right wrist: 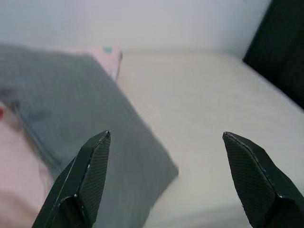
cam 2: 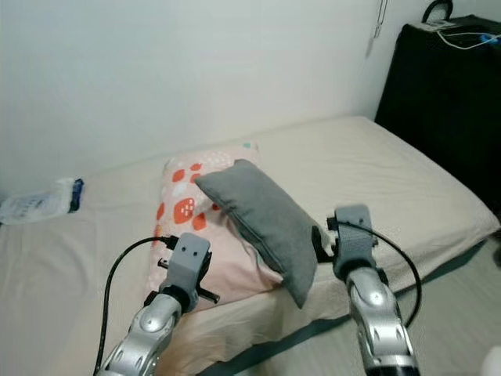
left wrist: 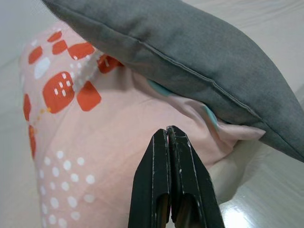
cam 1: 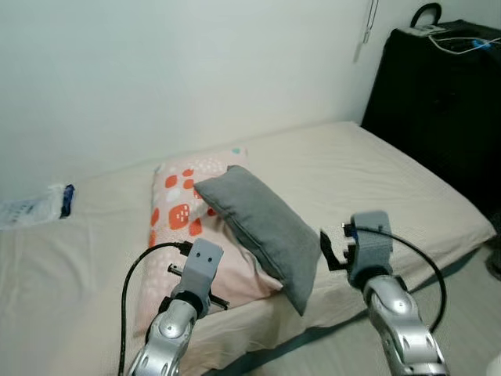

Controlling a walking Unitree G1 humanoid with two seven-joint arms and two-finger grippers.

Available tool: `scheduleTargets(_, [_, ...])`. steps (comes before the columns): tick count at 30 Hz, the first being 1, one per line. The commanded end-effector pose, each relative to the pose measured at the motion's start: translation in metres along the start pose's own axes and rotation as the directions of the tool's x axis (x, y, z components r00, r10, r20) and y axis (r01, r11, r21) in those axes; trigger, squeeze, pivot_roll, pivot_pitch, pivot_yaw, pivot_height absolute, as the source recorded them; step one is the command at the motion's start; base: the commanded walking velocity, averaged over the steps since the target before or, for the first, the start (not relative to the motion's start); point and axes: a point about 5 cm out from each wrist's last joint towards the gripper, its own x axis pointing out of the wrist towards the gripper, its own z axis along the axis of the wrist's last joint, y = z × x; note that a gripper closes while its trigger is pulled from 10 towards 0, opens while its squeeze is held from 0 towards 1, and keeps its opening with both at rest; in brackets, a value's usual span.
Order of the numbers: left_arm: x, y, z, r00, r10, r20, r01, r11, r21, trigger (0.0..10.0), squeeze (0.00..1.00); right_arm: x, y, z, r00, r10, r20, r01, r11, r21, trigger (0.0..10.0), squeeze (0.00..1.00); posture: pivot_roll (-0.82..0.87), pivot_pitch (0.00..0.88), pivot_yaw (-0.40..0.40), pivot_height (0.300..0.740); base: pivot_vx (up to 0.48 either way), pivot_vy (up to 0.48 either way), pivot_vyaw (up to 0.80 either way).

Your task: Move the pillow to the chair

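Note:
A grey pillow (cam 1: pixel 262 227) lies slanted across a pink pillow (cam 1: pixel 180 211) printed with red and white patches, both near the bed's front edge. My left gripper (left wrist: pixel 167 133) is shut with nothing in it. Its tips hover just over the pink pillow's cover, below the grey pillow's seam. My right gripper (right wrist: pixel 166 136) stands wide open beside the lower right end of the grey pillow (right wrist: pixel 85 118), holding nothing. In the left eye view the right gripper (cam 1: pixel 329 249) sits just right of the grey pillow's hanging corner.
The bed (cam 1: pixel 383 172) has a cream sheet and runs along a white wall. A tall black case (cam 1: pixel 442 102) with cables on top stands at the right. A plastic packet (cam 1: pixel 35 207) lies at the bed's far left. Floor (cam 1: pixel 329 356) shows below the bed edge.

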Motion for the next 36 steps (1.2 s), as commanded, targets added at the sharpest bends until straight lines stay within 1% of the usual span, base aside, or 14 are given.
scheduleTargets(1, [-0.005, 0.015, -0.010, 0.998, 0.046, -0.036, -0.046, 0.999, -0.015, 10.0, 0.00, 0.003, 0.017, -0.008, 0.997, 0.078, -0.025, -0.077, 0.997, 0.009, 10.0, 0.00, 0.01, 0.000, -0.134, 0.740, 0.000, 0.000, 0.00])
scheduleTargets(5, [-0.010, 0.029, -0.013, 0.997, 0.067, -0.039, -0.068, 0.997, -0.035, 10.0, 0.00, 0.007, 0.032, -0.002, 0.992, 0.124, -0.002, -0.124, 0.991, 0.052, 10.0, 0.00, 0.04, 0.000, -0.146, 0.740, 0.000, 0.000, 0.00])
scheduleTargets(9, [-0.025, 0.060, -0.015, 0.982, 0.185, -0.036, -0.187, 0.980, -0.073, 10.0, 0.00, 0.021, 0.064, 0.009, 0.991, 0.131, 0.039, -0.135, 0.976, 0.172, 10.0, 0.00, 0.09, 0.000, -0.109, 0.740, 0.000, 0.000, 0.00])
scheduleTargets(14, [-0.029, 0.067, -0.013, 0.979, 0.204, -0.010, -0.204, 0.977, -0.065, 10.0, 0.00, 0.025, 0.075, 0.014, 0.990, 0.124, 0.063, -0.133, 0.976, 0.173, 10.0, 0.00, 0.08, 0.000, -0.104, 0.740, 0.000, 0.000, 0.00])
scheduleTargets(16, [-0.029, 0.069, -0.011, 0.979, 0.201, 0.020, -0.199, 0.979, -0.051, 10.0, 0.00, 0.028, 0.079, 0.021, 0.987, 0.117, 0.112, -0.129, 0.986, 0.101, 10.0, 0.00, 0.07, 0.000, -0.100, 0.740, 0.000, 0.000, 0.00])
scheduleTargets(17, [-0.027, 0.066, -0.004, 0.979, 0.192, 0.067, -0.185, 0.978, -0.098, 10.0, 0.00, 0.027, 0.067, 0.029, 0.980, 0.059, 0.192, -0.065, 0.998, 0.027, 10.0, 0.00, 0.07, 0.000, -0.098, 0.740, 0.000, 0.000, 0.00])
scheduleTargets(21, [-0.025, 0.063, -0.001, 0.980, 0.175, 0.093, -0.163, 0.979, -0.121, 10.0, 0.00, 0.026, 0.055, 0.031, 0.974, 0.001, 0.228, -0.001, 1.000, -0.003, 10.0, 0.00, 0.06, 0.000, -0.098, 0.740, 0.000, 0.000, 0.00])
scheduleTargets(23, [-0.030, 0.064, -0.007, 0.988, 0.131, 0.079, -0.131, 0.991, 0.000, 10.0, 0.00, 0.021, 0.023, 0.026, 0.969, -0.172, 0.174, 0.167, 0.985, 0.047, 10.0, 0.00, 0.03, 0.000, -0.101, 0.740, 0.000, 0.000, 0.00])
scheduleTargets(25, [-0.030, 0.064, -0.007, 0.988, 0.131, 0.079, -0.131, 0.991, 0.000, 10.0, 0.00, 0.021, 0.023, 0.026, 0.969, -0.172, 0.174, 0.167, 0.985, 0.047, 10.0, 0.00, 0.03, 0.000, -0.101, 0.740, 0.000, 0.000, 0.00])
scheduleTargets(26, [-0.035, 0.067, -0.011, 0.990, 0.126, 0.069, -0.128, 0.991, 0.028, 10.0, 0.00, 0.015, 0.009, 0.026, 0.956, -0.236, 0.174, 0.229, 0.972, 0.061, 10.0, 0.00, 0.03, 0.000, -0.101, 0.740, 0.000, 0.000, 0.00])
scheduleTargets(27, [-0.040, 0.079, -0.014, 0.976, 0.213, 0.046, -0.211, 0.976, -0.046, 10.0, 0.00, 0.006, -0.008, 0.028, 0.939, -0.291, 0.185, 0.282, 0.957, 0.074, 10.0, 0.00, -0.02, 0.000, -0.059, 0.740, 0.000, 0.000, 0.00])
scheduleTargets(31, [-0.043, 0.087, -0.016, 0.960, 0.278, 0.026, -0.273, 0.956, -0.111, 10.0, 0.00, -0.001, -0.017, 0.029, 0.928, -0.315, 0.199, 0.305, 0.949, 0.079, 10.0, 0.00, -0.02, 0.000, -0.059, 0.740, 0.000, 0.000, 0.00])
scheduleTargets(35, [-0.024, 0.068, 0.002, 0.957, 0.270, 0.104, -0.252, 0.955, -0.158, 10.0, 0.00, -0.011, -0.027, 0.026, 0.921, -0.299, 0.251, 0.307, 0.952, 0.007, 10.0, 0.00, -0.04, 0.000, -0.042, 0.740, 0.000, 0.000, 0.00])
scheduleTargets(36, [-0.010, 0.075, 0.009, 0.918, 0.381, 0.108, -0.347, 0.905, -0.246, 10.0, 0.00, -0.008, -0.032, 0.030, 0.900, -0.334, 0.280, 0.343, 0.939, 0.015, 10.0, 0.00, -0.04, 0.000, -0.056, 0.740, 0.000, 0.000, 0.00])
